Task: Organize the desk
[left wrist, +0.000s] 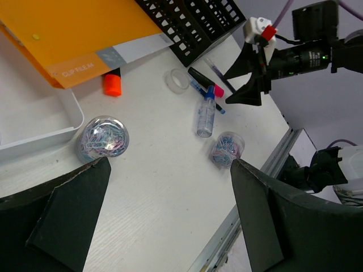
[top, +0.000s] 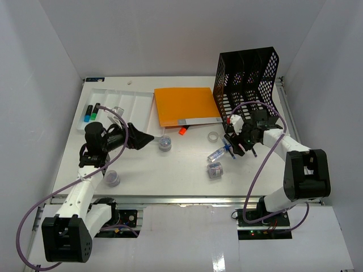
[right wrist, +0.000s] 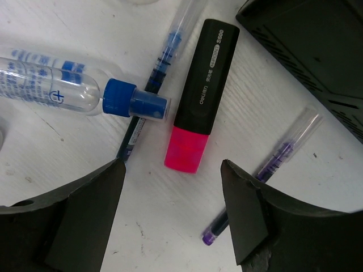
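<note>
Right wrist view: right fingers are hanging spread over the pink highlighter, nothing grasped; centring on its barrel before closing looks wise. Left fingers are gaping, empty.

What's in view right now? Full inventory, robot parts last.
desk: 1, white, under everything
tray: 1, white, far left
markers: 2, blue and green, in tray
folder: 1, orange, far centre
file rack: 1, black mesh, far right
paper-clip jars: 3, clear, on desk
tape roll: 1, clear, near rack
orange highlighter: 1, by folder
bottle: 1, clear, blue cap, lying
pink highlighter: 1, black body, beside bottle
pens: 2, blue, purple
left claw: black, open
right claw: black, open, over pink highlighter
</note>
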